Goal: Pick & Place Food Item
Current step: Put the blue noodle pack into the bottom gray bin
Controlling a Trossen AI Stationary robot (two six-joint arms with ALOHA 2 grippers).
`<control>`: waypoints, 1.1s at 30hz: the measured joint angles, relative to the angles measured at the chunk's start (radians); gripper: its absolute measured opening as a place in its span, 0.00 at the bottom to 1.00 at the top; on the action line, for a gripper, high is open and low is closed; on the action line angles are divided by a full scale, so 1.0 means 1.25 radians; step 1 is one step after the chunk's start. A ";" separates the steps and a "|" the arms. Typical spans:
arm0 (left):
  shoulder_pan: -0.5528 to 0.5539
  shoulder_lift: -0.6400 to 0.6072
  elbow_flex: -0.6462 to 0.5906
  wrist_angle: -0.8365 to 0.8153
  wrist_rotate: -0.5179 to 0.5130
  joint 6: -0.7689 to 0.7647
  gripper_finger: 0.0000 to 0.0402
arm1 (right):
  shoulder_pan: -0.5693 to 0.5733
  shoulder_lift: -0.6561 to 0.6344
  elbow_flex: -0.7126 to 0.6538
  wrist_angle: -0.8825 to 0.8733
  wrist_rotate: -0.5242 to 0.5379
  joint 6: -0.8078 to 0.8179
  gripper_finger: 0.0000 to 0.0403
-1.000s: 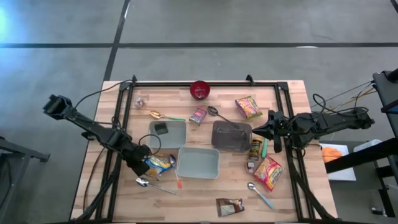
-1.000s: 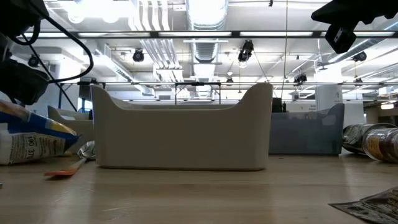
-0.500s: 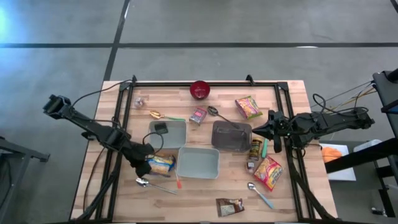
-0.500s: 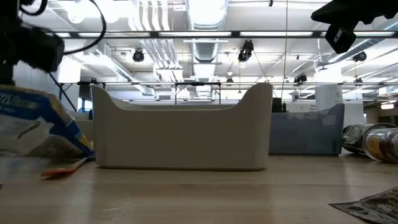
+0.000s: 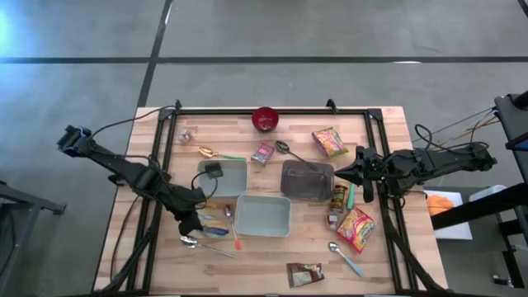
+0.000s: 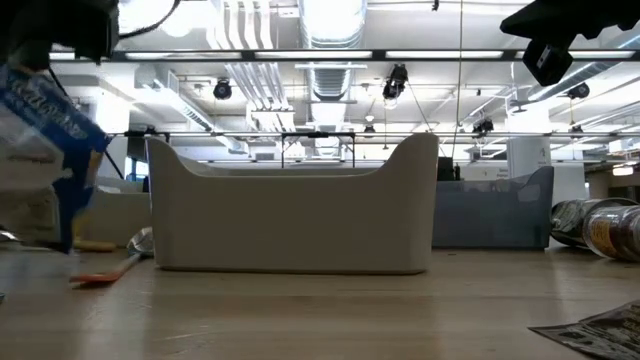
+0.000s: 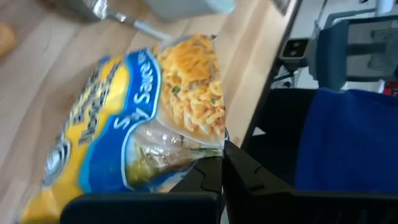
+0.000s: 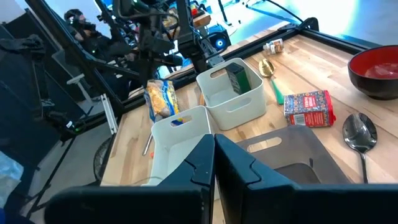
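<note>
A blue and yellow noodle packet hangs in the air at the table's near left, beside the white bin. The low view shows the packet clear of the tabletop and tilted. My left gripper is shut on it. My right gripper is shut on nothing and waits above the table's right side, next to the dark grey bin. My left gripper pinches the packet between its two fingers at the sealed edge by the printed noodle picture. The fingers slant down at it from the table's left. The packet is lifted clear of the table and hangs tilted beyond the fingertips.
A pale green bin holds a dark item. A red bowl stands at the far edge. Spoons, an orange-handled utensil, snack packets, a can and a brown packet lie around the bins.
My left gripper has risen and rolled, staying shut on the noodle packet. The packet, which lay on the table beside the white bin, is now lifted clear and has turned from flat to hanging on edge.
</note>
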 joint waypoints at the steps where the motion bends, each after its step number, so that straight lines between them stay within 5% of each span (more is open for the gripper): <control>1: 0.000 0.000 0.011 -0.005 -0.011 0.001 0.00 | 0.000 0.000 0.000 0.000 0.000 0.000 0.02; 9: 0.000 0.001 0.120 -0.023 -0.105 0.064 0.00 | 0.000 0.000 0.000 0.000 0.001 -0.002 0.02; 18: 0.007 0.087 0.303 -0.224 -0.178 0.193 0.00 | 0.000 0.000 0.000 0.000 0.001 -0.002 0.02; 33: 0.126 0.334 0.555 -0.334 -0.177 0.621 0.00 | 0.000 0.000 0.000 0.000 0.001 0.000 0.02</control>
